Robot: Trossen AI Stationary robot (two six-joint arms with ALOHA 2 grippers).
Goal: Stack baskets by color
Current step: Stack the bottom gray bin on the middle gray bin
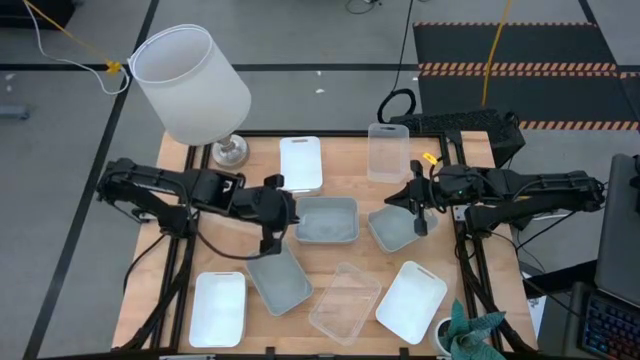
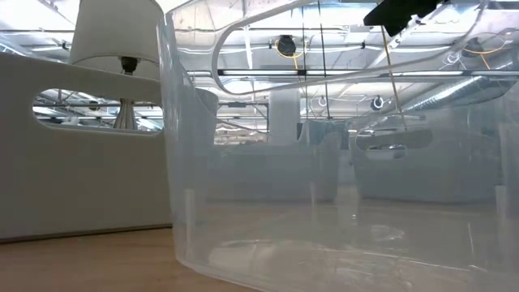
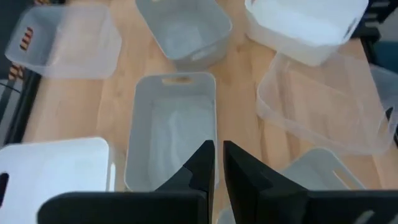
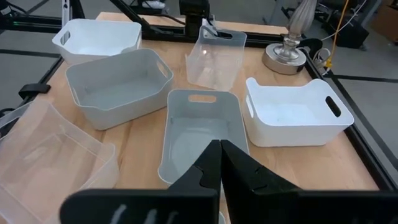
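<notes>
Several baskets rest bottom-down on the wooden table. Two white ones lie at the far middle (image 1: pixel 301 163) and near left (image 1: pixel 219 307), a third at the near right (image 1: pixel 411 300). Clear ones lie at the far right (image 1: pixel 388 150) and near middle (image 1: pixel 345 302). Grey-blue ones sit at the centre (image 1: pixel 327 220), right (image 1: pixel 395 228) and near left (image 1: pixel 279 278). My left gripper (image 3: pixel 218 168) hovers by the centre basket's left rim, shut to a narrow slit with nothing in it. My right gripper (image 4: pixel 221 155) is shut and hangs over the right grey-blue basket (image 4: pixel 202 130).
A lamp with a big white shade (image 1: pixel 190 80) stands on its metal base (image 1: pixel 230 150) at the table's far left corner. A small plant (image 1: pixel 470 335) sits at the near right corner. In the low view a clear basket (image 2: pixel 324 162) fills most of the picture.
</notes>
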